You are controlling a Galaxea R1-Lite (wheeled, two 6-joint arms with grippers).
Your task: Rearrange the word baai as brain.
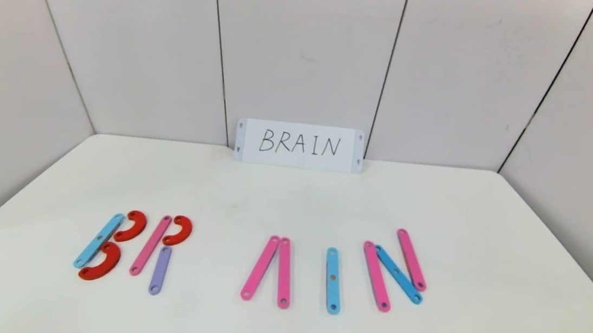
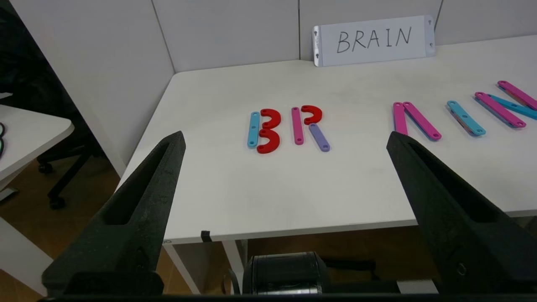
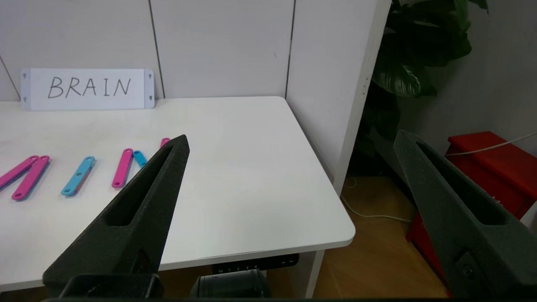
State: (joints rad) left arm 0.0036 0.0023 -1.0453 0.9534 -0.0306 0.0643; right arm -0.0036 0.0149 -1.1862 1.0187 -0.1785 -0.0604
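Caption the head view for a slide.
Strip letters B R A I N lie on the white table before the BRAIN card.

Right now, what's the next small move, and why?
Probably none: hold the open left claw and right claw parked. The flat coloured strips and red curves already read BRAIN; only the A's two pink strips lack a crossbar, and no spare strip shows.
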